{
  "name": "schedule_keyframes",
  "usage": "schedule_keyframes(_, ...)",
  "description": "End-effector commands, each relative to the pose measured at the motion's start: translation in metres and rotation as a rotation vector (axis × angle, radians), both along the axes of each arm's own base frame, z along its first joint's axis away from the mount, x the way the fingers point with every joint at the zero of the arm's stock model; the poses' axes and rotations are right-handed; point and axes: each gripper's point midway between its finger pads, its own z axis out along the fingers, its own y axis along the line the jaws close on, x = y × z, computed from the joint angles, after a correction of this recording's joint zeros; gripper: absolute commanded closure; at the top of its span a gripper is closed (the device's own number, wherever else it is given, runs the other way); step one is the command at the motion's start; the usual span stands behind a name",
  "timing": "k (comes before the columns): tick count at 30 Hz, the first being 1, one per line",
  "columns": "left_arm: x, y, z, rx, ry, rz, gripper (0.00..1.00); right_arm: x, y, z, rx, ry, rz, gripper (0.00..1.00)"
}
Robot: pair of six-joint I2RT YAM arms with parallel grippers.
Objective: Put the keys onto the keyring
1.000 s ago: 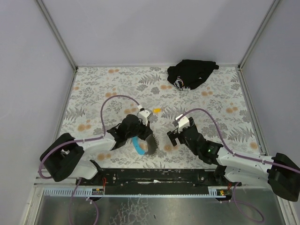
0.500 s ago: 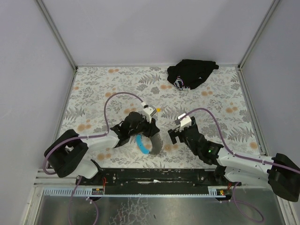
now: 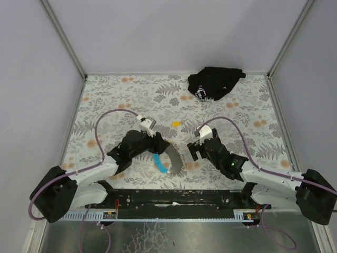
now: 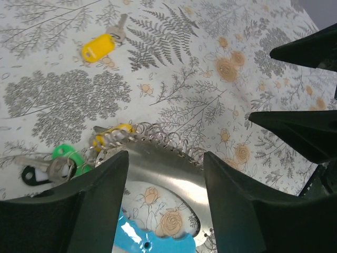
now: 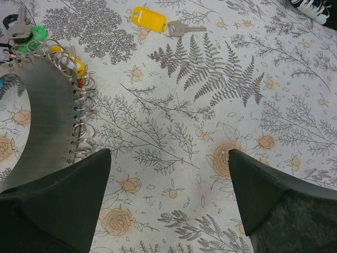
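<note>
The keyring (image 3: 174,158) is a curved silver metal band with a blue end (image 3: 159,163), lying flat near the table's front. Small wire rings (image 4: 168,141) line its outer edge. Keys with yellow (image 4: 111,135), green (image 4: 66,155) and black (image 4: 30,175) tags hang at one end. One loose key with a yellow tag (image 3: 176,123) (image 4: 98,46) (image 5: 148,19) lies apart, farther back. My left gripper (image 3: 158,144) (image 4: 164,158) is open, its fingers standing on either side of the band (image 4: 163,169) without gripping it. My right gripper (image 3: 194,151) (image 5: 168,155) is open over bare cloth, just right of the band (image 5: 47,121).
A black cloth bundle (image 3: 215,83) lies at the back right, its edge showing in the right wrist view (image 5: 316,4). The right gripper's black fingers (image 4: 300,134) show at the right of the left wrist view. Grey walls enclose the flowered tablecloth (image 3: 121,100).
The left gripper has gone from shut to open, letting go of the band, which now lies flat. The left arm has drawn back leftwards. The right gripper has shifted only slightly.
</note>
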Motion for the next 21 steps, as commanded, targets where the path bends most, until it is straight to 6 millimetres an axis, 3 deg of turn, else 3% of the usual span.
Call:
schedule_keyframes(1, 0.003, 0.023, 0.007, -0.048, 0.01, 0.117, 0.38, 0.007, 0.012, 0.016, 0.068, 0.029, 0.018, 0.01)
schedule_keyframes(8, 0.012, 0.074, 0.018, -0.086, 0.013, 0.369, 0.15, 0.027, -0.02, 0.017, 0.122, 0.075, -0.135, 0.01)
schedule_keyframes(10, 0.016, 0.09, 0.023, -0.092, 0.017, 0.457, 0.01, 0.032, -0.035, 0.019, 0.146, 0.089, -0.213, 0.01)
schedule_keyframes(16, 0.02, 0.124, 0.042, -0.102, 0.03, 0.664, 0.0, 0.038, -0.099, 0.039, 0.201, 0.027, -0.519, 0.01)
schedule_keyframes(21, 0.023, 0.141, 0.063, -0.197, 0.069, 0.819, 0.0, 0.029, -0.127, 0.061, 0.217, -0.009, -0.643, 0.01)
